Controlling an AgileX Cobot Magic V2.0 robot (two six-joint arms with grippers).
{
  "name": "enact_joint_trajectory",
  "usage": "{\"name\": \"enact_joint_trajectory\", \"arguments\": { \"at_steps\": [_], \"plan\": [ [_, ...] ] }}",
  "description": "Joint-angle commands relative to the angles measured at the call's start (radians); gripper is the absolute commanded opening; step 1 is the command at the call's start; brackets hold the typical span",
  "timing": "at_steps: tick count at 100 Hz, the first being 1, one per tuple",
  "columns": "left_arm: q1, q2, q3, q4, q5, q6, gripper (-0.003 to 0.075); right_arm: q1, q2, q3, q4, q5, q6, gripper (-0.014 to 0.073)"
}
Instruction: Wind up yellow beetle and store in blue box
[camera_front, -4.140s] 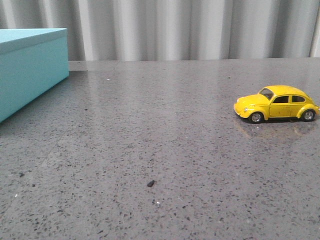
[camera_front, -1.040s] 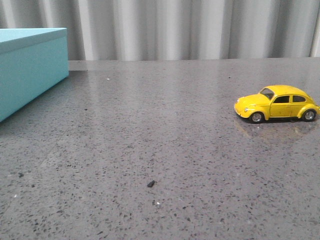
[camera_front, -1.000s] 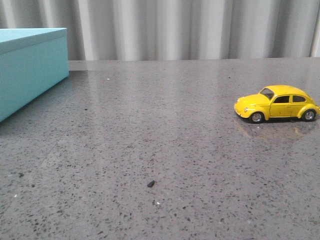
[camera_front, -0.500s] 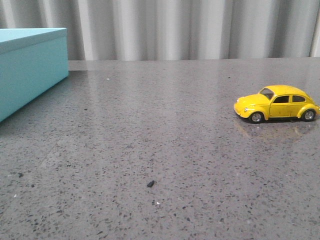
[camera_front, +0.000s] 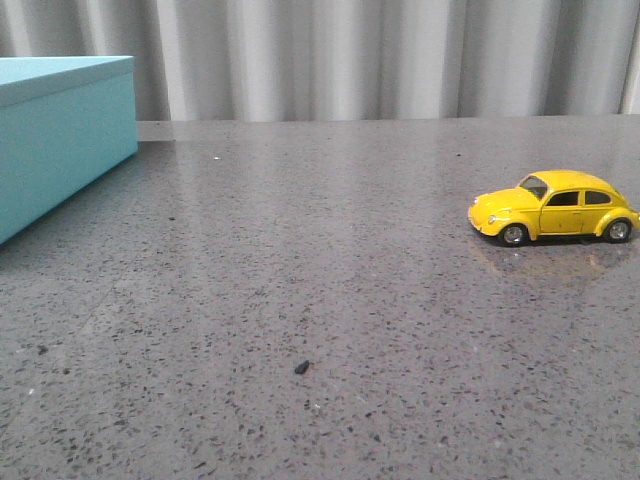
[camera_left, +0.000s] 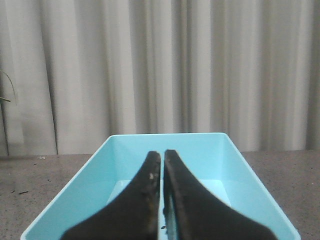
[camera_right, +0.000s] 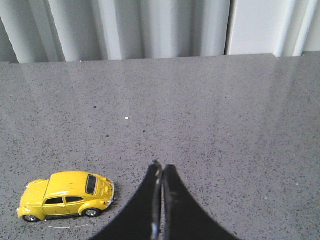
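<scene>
Beetle (camera_front: 553, 208) stands on all four wheels on the table (camera_front: 320, 300), well right of the box (camera_front: 60, 135), side-on to the front camera with its nose pointing toward the box. Nothing touches it. Judgement: upright on a bare stretch of surface, so it can be dragged backward to load the spring before any lift.

Box sits at the table's left side. From the front it reads as a closed block, but the left wrist view looks down into an open turquoise interior (camera_left: 210, 155) with nothing visible inside. Judgement: the top is open and ready to receive the car.

Left gripper (camera_left: 162, 165): fingers pressed together, only a thin seam between them, nothing held. It is held high above the table, pointing about level toward the box; contact with the box cannot be judged.

Right gripper (camera_right: 160, 175): fingers likewise closed to a slit, empty. It is held high above the table, well away from the beetle (camera_right: 67, 195).

Judgement: task not begun. The right arm is better placed for the car; its fingers must spread before they can take the body.
</scene>
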Motion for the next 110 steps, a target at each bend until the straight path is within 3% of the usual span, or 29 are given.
{"name": "enact_joint_trajectory", "arguments": {
  "at_steps": [1,35,64,110],
  "plan": [
    [-0.009,0.021,-0.036,-0.009,-0.080,-0.008,-0.0021,-0.003,0.049,-0.065,0.001,-0.049,-0.002,-0.0061],
    [-0.009,0.021,-0.036,-0.009,-0.080,-0.008,-0.0021,0.168,0.361,-0.302,0.001,0.207,-0.002,-0.0061],
    [-0.009,0.021,-0.036,-0.009,-0.080,-0.008,-0.0021,0.302,0.653,-0.487,0.001,0.333,-0.004,-0.0061],
    [-0.009,0.021,-0.036,-0.009,-0.080,-0.008,-0.0021,0.350,0.992,-0.801,0.083,0.618,-0.002,-0.0061]
  ]
}}
